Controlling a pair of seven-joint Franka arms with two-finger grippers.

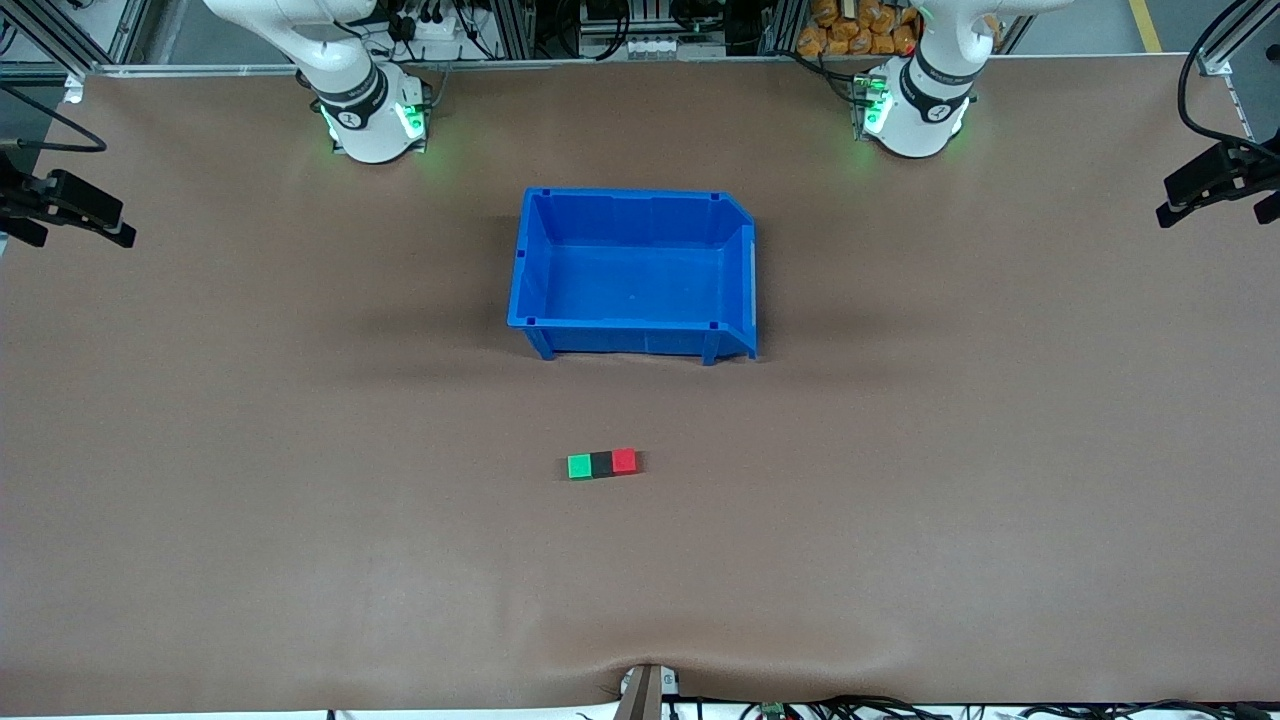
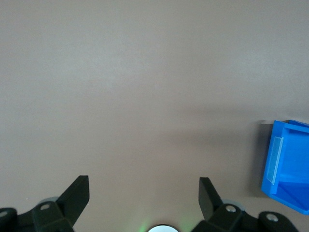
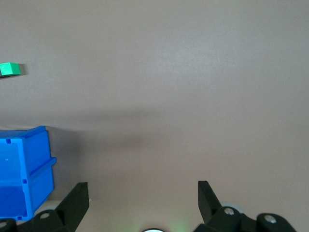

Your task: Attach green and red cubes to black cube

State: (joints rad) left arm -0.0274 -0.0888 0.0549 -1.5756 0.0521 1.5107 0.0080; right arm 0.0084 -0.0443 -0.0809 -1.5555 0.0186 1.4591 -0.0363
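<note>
The green cube (image 1: 579, 466), the black cube (image 1: 601, 464) and the red cube (image 1: 624, 460) lie in one row on the brown table, touching side by side, black in the middle, nearer to the front camera than the blue bin. The green cube also shows at the edge of the right wrist view (image 3: 9, 69). My left gripper (image 2: 144, 193) is open and empty over bare table. My right gripper (image 3: 143, 197) is open and empty over bare table. Both arms wait raised; their hands are at the side edges of the front view.
The empty blue bin (image 1: 632, 275) stands mid-table, between the bases and the cubes; a corner of it shows in the left wrist view (image 2: 289, 164) and the right wrist view (image 3: 24, 174). My black grippers hang at both table ends.
</note>
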